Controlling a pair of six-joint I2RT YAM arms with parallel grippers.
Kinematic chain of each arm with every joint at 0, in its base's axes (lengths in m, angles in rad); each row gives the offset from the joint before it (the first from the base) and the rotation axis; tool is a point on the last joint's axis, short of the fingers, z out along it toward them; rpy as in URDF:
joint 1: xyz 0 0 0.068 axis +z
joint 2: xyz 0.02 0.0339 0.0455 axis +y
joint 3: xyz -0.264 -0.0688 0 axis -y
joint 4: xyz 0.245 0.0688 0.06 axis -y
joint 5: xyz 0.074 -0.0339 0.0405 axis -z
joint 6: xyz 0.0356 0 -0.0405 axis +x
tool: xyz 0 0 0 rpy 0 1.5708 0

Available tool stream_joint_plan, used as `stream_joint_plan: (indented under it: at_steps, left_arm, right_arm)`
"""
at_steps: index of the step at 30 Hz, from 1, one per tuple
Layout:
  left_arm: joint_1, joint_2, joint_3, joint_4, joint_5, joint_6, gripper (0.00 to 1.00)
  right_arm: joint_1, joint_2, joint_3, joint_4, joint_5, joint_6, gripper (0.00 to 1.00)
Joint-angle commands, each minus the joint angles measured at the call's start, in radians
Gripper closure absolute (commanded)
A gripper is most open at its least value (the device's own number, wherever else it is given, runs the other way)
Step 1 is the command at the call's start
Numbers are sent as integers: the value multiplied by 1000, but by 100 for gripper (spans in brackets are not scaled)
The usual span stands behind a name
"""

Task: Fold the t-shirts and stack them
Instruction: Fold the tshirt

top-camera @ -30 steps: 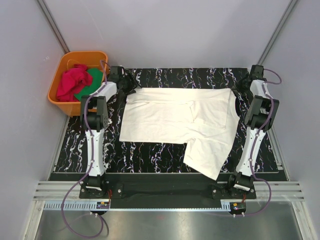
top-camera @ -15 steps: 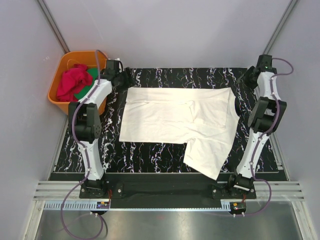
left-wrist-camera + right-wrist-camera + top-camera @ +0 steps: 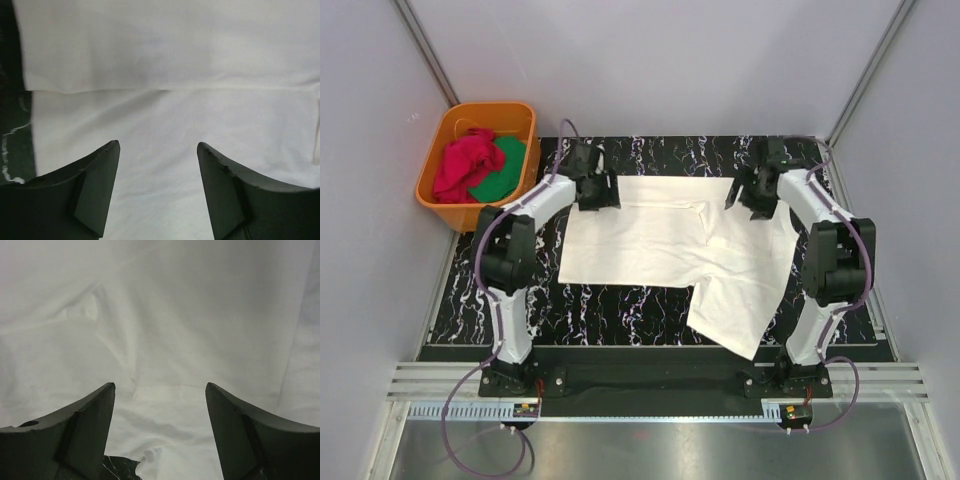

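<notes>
A large cream-white t-shirt [image 3: 665, 235] lies spread on the black marbled table [image 3: 620, 305], partly folded, with one flap [image 3: 735, 310] reaching toward the near right. My left gripper [image 3: 598, 192] hovers open over the shirt's far left corner. In the left wrist view its gripper [image 3: 158, 144] has only cloth [image 3: 165, 60] beneath, with a fold edge running across. My right gripper [image 3: 750, 192] stands open over the far right part. The right wrist view shows this gripper [image 3: 160, 385] above rumpled white cloth [image 3: 165, 315]. A red t-shirt [image 3: 460, 165] lies bunched in the tub.
An orange plastic tub [image 3: 445, 205] stands on the table's far left corner and also holds a green cloth [image 3: 502, 168]. Grey walls close in the back and both sides. A metal rail [image 3: 650, 385] runs along the near edge by the arm bases.
Both arms have swung inward from the far corners to above the shirt's far edge. The right gripper has gone from shut to open.
</notes>
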Motion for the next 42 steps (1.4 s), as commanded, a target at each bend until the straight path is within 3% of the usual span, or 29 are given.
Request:
stream_joint_plan:
  at_steps: [1, 9, 17, 21, 24, 27, 30, 31, 33, 38, 42]
  left_arm:
    - [-58, 77, 30, -19, -74, -9, 31]
    - [-8, 263, 126, -57, -98, -67, 31]
    - [73, 326, 213, -99, -68, -58, 32]
    - [75, 313, 328, -180, -131, -10, 31]
    - [63, 215, 312, -200, -162, 3, 30]
    - [26, 42, 188, -179, -196, 5, 28]
    - [9, -184, -73, -90, -180, -52, 28]
    - [9, -244, -222, -48, -174, -96, 29]
    - [17, -389, -353, -24, -156, -136, 30]
    - [67, -618, -677, 27, -98, -234, 34]
    - [164, -726, -785, 56, -79, -244, 37]
  right_arm:
    - [51, 13, -66, 35, 59, -28, 20]
    - [151, 215, 26, 64, 126, -90, 20]
    - [211, 475, 336, -29, 125, -113, 20]
    - [213, 463, 394, -70, 123, -106, 19]
    - [213, 383, 367, -102, 165, -101, 16]
    - [211, 253, 298, -132, 229, -94, 11]
    - [205, 86, 169, -143, 248, -64, 2]
    - [190, 43, 93, -139, 220, -49, 1]
    - [171, -85, 16, -140, 189, -22, 1]
    - [112, -365, -277, -143, 148, 115, 14]
    - [58, -550, -536, -137, 97, 198, 27]
